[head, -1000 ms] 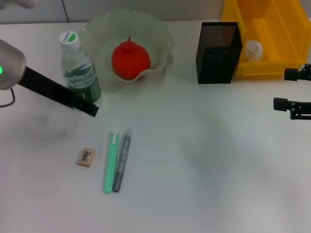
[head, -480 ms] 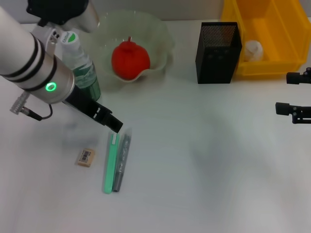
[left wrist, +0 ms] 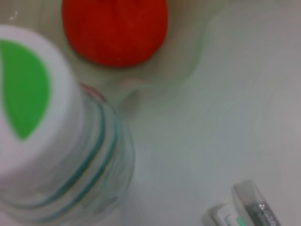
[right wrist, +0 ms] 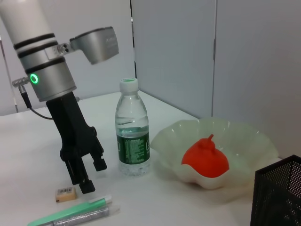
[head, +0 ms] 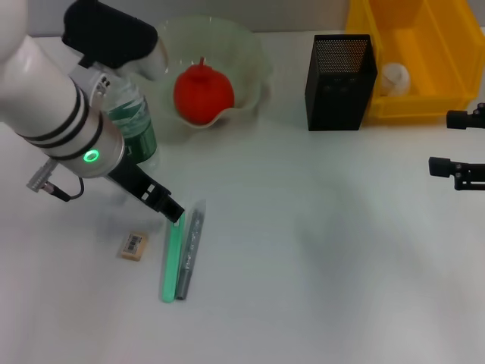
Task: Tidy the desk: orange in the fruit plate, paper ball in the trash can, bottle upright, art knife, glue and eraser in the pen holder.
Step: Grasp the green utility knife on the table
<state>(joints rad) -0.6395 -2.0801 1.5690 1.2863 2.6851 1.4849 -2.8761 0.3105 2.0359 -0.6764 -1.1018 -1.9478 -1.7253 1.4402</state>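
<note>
Your left claw [head: 173, 212], fingers spread, has dropped from beside the upright clear plastic bottle [head: 129, 121] to just above the mint-green art knife [head: 173, 254] and grey glue stick [head: 189, 250] lying together on the white desk [head: 318, 250]; you are lining up the pen-holder pickups. The right claw [head: 443, 165] idles at the desk's right edge.

Bright, even, diffuse light from overhead. Soft faint shadows on the desk [head: 318, 250] beside the pen holder [head: 340, 73]. Heavily defocused up close at the bottle [left wrist: 51, 141] cap. Mild glare across the fruit plate [head: 254, 68] rim. Sharp elsewhere.
</note>
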